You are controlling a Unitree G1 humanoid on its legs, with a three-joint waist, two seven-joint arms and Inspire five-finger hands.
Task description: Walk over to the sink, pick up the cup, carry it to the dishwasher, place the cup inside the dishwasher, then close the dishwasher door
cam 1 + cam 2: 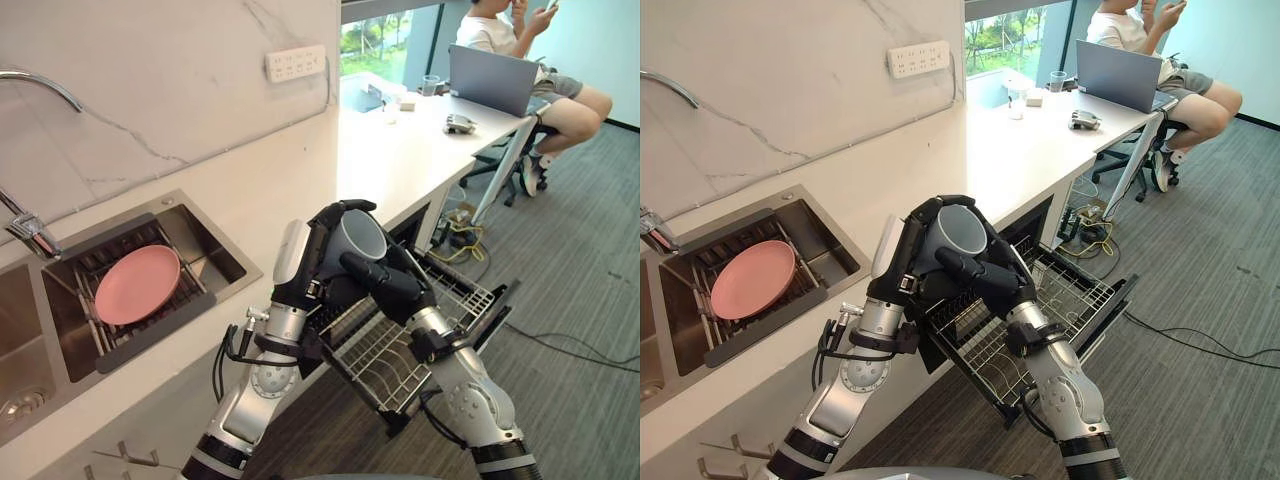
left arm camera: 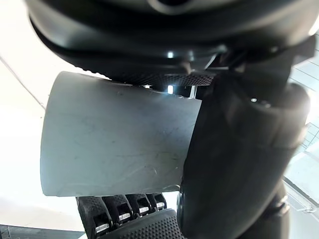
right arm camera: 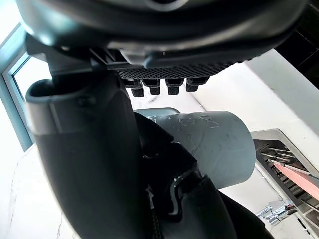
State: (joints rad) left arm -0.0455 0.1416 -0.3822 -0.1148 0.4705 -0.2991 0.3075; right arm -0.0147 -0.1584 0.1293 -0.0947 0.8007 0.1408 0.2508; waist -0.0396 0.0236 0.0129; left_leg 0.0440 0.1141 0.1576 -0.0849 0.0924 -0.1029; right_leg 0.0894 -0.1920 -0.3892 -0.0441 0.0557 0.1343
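Note:
A grey cup (image 1: 358, 238) lies on its side in the air, its mouth turned up and to the right, over the counter's edge and the pulled-out dishwasher rack (image 1: 395, 355). My left hand (image 1: 322, 250) is shut on it, with the fingers curled over the top of the cup (image 2: 114, 144). From the right, my right hand (image 1: 392, 287) comes in just below the cup, its thumb lying against the cup's lower side. In the right wrist view its fingers (image 3: 159, 85) stand off the cup (image 3: 219, 147) with a gap between.
The dishwasher door (image 1: 490, 315) hangs open below the counter, its wire rack out. A sink (image 1: 215, 250) at the left holds a pink plate (image 1: 135, 285) on a rack, under a faucet (image 1: 35, 85). A person sits by a laptop (image 1: 490, 78) at the far table.

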